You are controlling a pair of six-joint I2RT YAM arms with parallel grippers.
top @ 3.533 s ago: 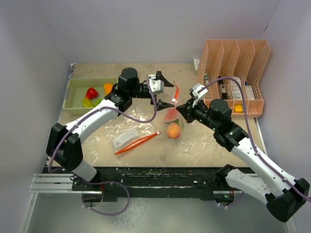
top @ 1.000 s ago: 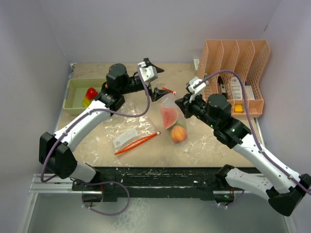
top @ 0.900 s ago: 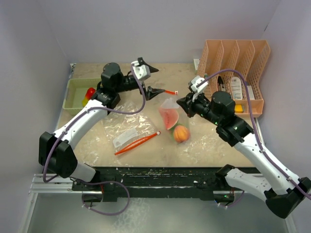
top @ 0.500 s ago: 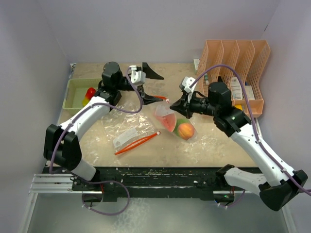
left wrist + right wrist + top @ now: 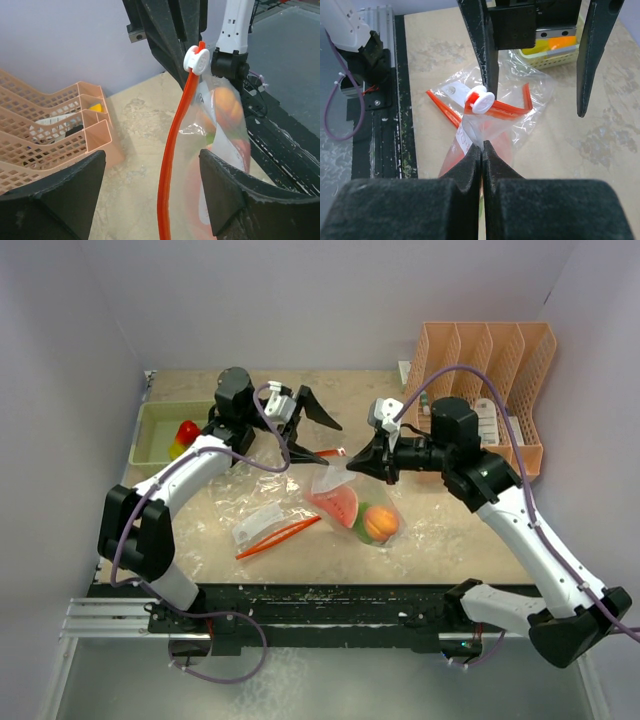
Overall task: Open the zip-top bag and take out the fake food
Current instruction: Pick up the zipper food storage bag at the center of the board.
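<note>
Right pincer (image 5: 482, 150) clamped on zip-top bag (image 5: 350, 505) top edge beside white slider (image 5: 196, 60), holding it up taut | left pincer (image 5: 150, 160) jaws apart, straddling orange zip track (image 5: 172, 135), probably to catch it | fake food, watermelon slice (image 5: 335, 505) and peach (image 5: 378, 523), inside bag, hanging above worktop (image 5: 450, 530)

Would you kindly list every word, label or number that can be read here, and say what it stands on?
No text can be read in any view.
White patch on the flat bag: too blurred to read.
White bottle in the peach rack: any label is too small to read.
</note>
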